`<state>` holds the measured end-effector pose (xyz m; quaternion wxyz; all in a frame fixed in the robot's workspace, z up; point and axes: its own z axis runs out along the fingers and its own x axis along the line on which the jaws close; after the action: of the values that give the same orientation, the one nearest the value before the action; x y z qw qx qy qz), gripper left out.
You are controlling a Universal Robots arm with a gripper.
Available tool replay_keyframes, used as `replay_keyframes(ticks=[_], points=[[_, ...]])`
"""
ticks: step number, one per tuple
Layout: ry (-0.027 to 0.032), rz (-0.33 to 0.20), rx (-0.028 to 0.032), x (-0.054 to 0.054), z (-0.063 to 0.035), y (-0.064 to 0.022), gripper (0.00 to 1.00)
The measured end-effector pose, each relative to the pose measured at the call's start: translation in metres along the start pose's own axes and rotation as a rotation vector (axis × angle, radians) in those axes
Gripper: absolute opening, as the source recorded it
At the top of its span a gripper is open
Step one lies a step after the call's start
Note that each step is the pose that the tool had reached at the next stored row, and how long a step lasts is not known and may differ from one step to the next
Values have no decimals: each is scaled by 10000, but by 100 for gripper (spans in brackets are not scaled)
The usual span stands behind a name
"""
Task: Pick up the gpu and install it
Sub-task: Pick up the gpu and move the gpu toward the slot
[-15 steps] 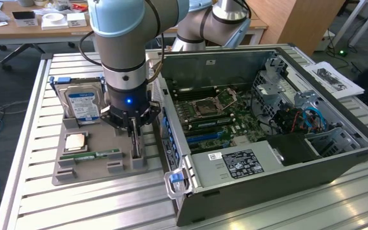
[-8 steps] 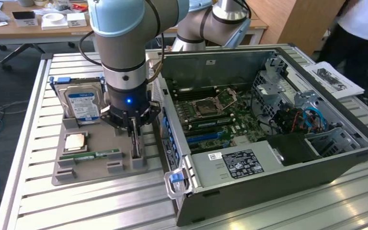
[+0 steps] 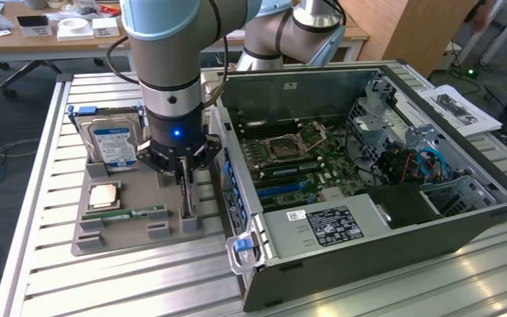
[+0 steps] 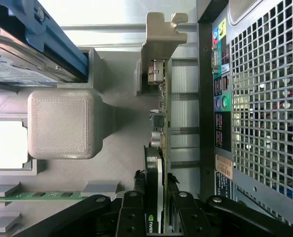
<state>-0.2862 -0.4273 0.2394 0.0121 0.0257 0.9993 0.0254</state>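
The gpu (image 3: 187, 201) stands on edge in the slots of the grey fixture (image 3: 95, 241), beside the open computer case (image 3: 465, 224). My gripper (image 3: 183, 175) has come straight down over it, and the jaws are closed on the card's upper part. In the wrist view the gpu (image 4: 160, 123) runs away from me, with its silvery end bracket (image 4: 159, 39) at the far end. There my gripper (image 4: 155, 190) has one dark finger on each side of the card's black cooler. The card still sits in the fixture.
The fixture also holds a silver hard drive (image 3: 114, 145) with a blue-white label, a processor (image 3: 103, 196) and a green memory stick (image 3: 135, 213). The case's rear wall (image 4: 255, 98) stands close beside the card. The motherboard (image 3: 298, 158) lies exposed inside. Papers (image 3: 461, 109) lie at the exterior view's right.
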Motion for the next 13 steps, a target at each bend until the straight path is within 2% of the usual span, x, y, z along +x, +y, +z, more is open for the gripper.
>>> replay_keyframes(ticks=[4,10,13], points=[[1,0,0,-1,-49,2,27],[0,0,-1,-1,-50,3,27],[0,0,-1,-2,-85,4,27]])
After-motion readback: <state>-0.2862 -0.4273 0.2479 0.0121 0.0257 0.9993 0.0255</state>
